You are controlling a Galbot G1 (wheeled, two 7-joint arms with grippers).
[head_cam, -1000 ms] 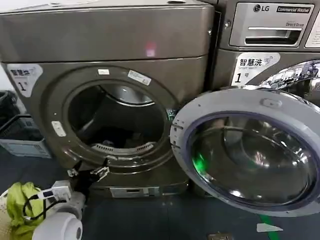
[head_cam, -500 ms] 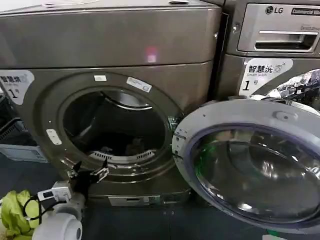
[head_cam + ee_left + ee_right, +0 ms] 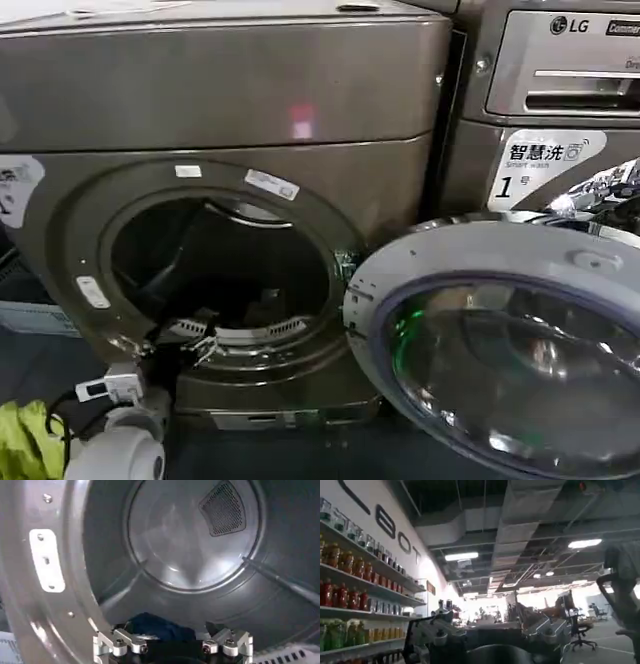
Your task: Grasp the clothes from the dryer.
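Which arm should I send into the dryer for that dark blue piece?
Left. The left end effector sits at the lower rim of the dryer porthole, fingers open, with the dark blue cloth just beyond them. The right end effector faces the room.

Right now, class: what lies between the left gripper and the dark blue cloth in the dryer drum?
In the left wrist view, nothing: the open left gripper sits directly before the dark blue cloth, with bare dryer drum beside them.

Bronze-grey dryer [image 3: 220, 90], dark blue clothes [image 3: 159, 628], yellow-green cloth [image 3: 25, 440]
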